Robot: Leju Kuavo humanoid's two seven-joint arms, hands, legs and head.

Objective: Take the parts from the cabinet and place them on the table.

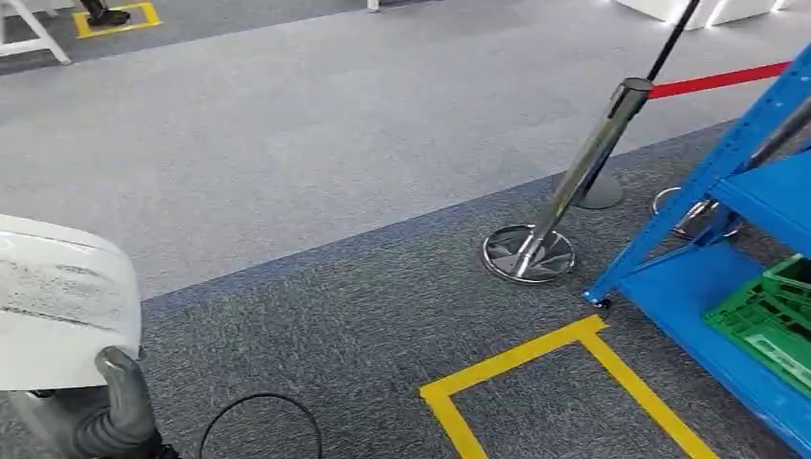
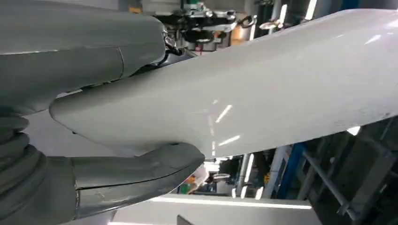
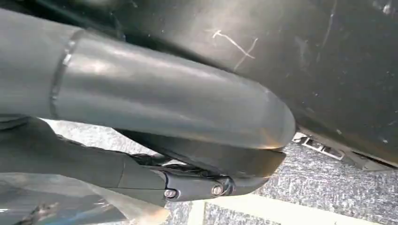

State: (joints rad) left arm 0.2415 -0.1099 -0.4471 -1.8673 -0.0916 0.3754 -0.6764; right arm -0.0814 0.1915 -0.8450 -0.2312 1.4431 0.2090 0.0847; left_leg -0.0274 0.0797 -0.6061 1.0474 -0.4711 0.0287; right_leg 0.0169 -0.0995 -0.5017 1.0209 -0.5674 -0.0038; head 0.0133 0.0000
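- A large white, smooth, glossy curved part (image 1: 57,301) is seen at the lower left of the head view, with faint grey scuffing on its face; it is carried above the grey carpeted floor (image 1: 316,143).
- The left hand (image 1: 120,406) is seen beneath that part in the head view as a grey thumb and ribbed cover.
- In the left wrist view the white part (image 2: 263,89) is shown close up, with light reflections on its surface; the left hand (image 2: 117,112) is clamped on it, with fingers (image 2: 80,47) over one face and the thumb (image 2: 141,171) under its edge. Shelving and lights are shown beyond it.
- A thin black cable loop (image 1: 260,421) hangs in front of the darker carpet near the left hand.
- A yellow tape outline (image 1: 564,382) is marked on the carpet further right.
- A chrome stanchion post with a round base (image 1: 545,225) stands tilted in the head view, with a red belt (image 1: 719,78) behind it.
- A blue metal shelving rack (image 1: 727,287) stands at the right edge, with a green slatted plastic crate (image 1: 770,320) on its lowest shelf.
- In the right wrist view the right hand (image 3: 164,122) is seen close against a dark scratched surface (image 3: 300,51); whether it is grasping anything cannot be told.
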